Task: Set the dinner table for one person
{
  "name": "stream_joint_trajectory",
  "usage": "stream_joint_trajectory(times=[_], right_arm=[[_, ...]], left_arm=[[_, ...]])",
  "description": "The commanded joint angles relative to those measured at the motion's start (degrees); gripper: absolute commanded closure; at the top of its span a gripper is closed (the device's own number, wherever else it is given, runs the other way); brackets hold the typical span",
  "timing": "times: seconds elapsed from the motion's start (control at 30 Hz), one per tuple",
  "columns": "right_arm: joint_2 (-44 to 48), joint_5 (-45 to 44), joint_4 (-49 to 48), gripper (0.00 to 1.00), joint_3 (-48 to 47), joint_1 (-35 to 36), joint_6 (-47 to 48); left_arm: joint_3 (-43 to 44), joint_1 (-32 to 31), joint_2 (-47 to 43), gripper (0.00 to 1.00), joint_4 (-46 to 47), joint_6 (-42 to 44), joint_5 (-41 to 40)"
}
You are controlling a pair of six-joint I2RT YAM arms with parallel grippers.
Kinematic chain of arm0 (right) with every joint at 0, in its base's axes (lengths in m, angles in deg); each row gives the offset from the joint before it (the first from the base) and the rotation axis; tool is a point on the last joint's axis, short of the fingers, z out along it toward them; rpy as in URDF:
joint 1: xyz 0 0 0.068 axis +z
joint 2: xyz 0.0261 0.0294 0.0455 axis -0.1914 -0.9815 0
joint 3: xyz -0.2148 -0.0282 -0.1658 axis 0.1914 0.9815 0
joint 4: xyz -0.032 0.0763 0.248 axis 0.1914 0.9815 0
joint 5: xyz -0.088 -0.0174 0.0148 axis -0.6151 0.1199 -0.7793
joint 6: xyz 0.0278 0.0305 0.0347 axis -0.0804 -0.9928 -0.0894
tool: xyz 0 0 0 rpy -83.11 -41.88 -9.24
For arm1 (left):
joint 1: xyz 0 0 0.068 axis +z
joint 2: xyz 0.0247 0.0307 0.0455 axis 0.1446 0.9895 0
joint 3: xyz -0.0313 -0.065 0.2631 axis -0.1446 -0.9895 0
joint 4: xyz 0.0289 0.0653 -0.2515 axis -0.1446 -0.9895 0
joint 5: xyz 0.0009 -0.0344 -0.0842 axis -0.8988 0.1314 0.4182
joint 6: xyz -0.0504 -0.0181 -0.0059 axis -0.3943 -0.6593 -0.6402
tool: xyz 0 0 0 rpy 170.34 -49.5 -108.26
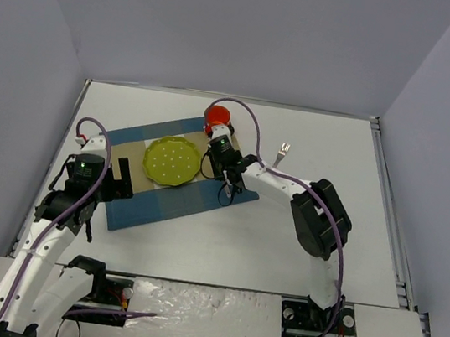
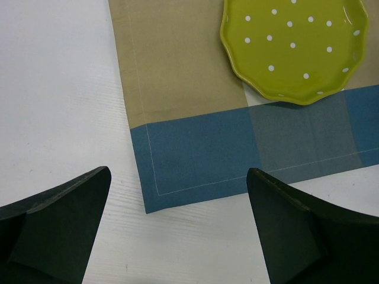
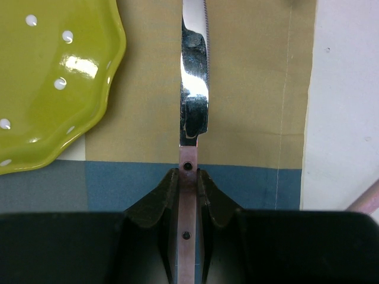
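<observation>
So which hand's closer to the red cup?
Right. The right hand, holding a knife, is just in front of the red cup; the left hand is beyond the plate.

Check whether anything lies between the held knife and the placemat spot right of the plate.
Nothing visible does. The right gripper holds the knife over bare placemat; the green plate sits to its left, clear of the blade.
</observation>
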Motion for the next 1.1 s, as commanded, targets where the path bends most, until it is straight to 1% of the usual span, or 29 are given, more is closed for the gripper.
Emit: stream_joint_trajectory(times=[0.0,0.2,1.07], right_arm=[[-1.12,1.46,-4.3,1.0,-3.16,-0.18,3.89],[-2.37,3.09,-5.31,1.0,-2.81,-0.84,5.14],[-2.85,3.79,-7.37,1.0,0.25,-3.29,6.0]], left_arm=[[1.36,-0.21,0.32,0.03,2.22,-0.08,-1.19],[1.36,-0.21,0.32,0.03,2.22,-0.08,-1.36],[1.27,-0.21,0.27,0.03,2.27,-0.08,-1.72]])
